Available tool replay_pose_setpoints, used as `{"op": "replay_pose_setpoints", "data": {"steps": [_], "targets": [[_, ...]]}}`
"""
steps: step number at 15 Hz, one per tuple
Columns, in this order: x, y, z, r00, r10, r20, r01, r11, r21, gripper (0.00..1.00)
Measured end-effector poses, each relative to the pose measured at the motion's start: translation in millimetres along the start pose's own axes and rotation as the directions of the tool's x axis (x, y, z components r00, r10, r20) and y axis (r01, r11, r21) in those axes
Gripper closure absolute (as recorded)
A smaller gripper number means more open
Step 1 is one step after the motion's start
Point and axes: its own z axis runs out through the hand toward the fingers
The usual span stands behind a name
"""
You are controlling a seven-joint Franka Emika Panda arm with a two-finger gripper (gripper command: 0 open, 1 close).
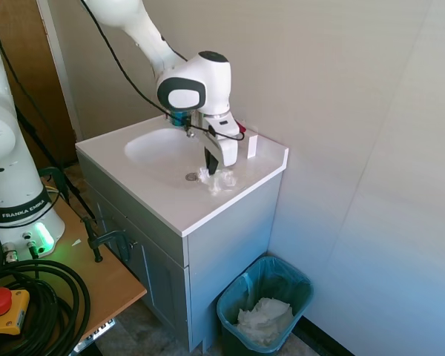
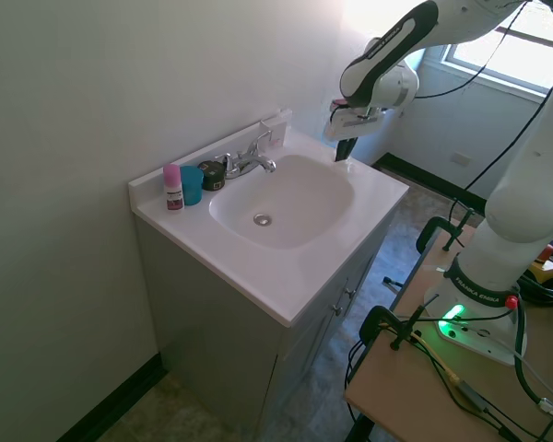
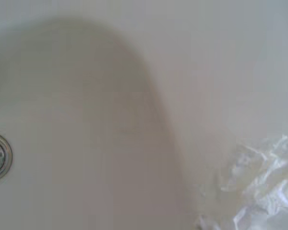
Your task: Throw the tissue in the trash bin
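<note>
The tissue [image 1: 219, 180] is a small crumpled white wad lying on the white countertop [image 1: 208, 204], at the sink basin's rim on the side toward the wall. The wrist view shows the tissue [image 3: 259, 191] close by, resting on the counter beside the basin's curve. My gripper [image 1: 212, 167] points down directly over the tissue, its tips at or just above the wad. In the second exterior view the gripper [image 2: 344, 149] hangs over the far end of the counter. The trash bin [image 1: 302, 285], dark teal with a liner, stands on the floor beside the vanity, below the counter's corner.
A larger white paper mass [image 1: 265, 319] lies inside the bin. A small white box [image 1: 252, 146] stands on the counter by the wall. The faucet [image 2: 249, 158], a pink bottle [image 2: 172, 187] and a blue cup [image 2: 192, 184] line the sink's back edge. A wooden table [image 1: 111, 278] stands beside the vanity.
</note>
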Motion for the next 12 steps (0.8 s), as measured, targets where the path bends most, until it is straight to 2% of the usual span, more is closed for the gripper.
{"op": "replay_pose_setpoints", "data": {"steps": [3,5,6,8,9,12], "targets": [[21.0,15.2,-68.1,0.998,0.036,-0.049,-0.033,0.997,0.069,1.00],[59.9,40.3,-109.3,0.989,0.113,-0.091,-0.101,0.987,0.121,1.00],[83.1,56.0,-118.6,0.983,0.152,-0.099,-0.138,0.980,0.140,1.00],[128.3,81.1,-108.4,0.977,0.197,-0.083,-0.184,0.972,0.144,1.00],[144.2,83.8,-91.2,0.978,0.197,-0.067,-0.187,0.974,0.130,1.00],[170.6,71.9,-17.3,0.988,0.152,-0.015,-0.151,0.988,0.043,1.00]]}}
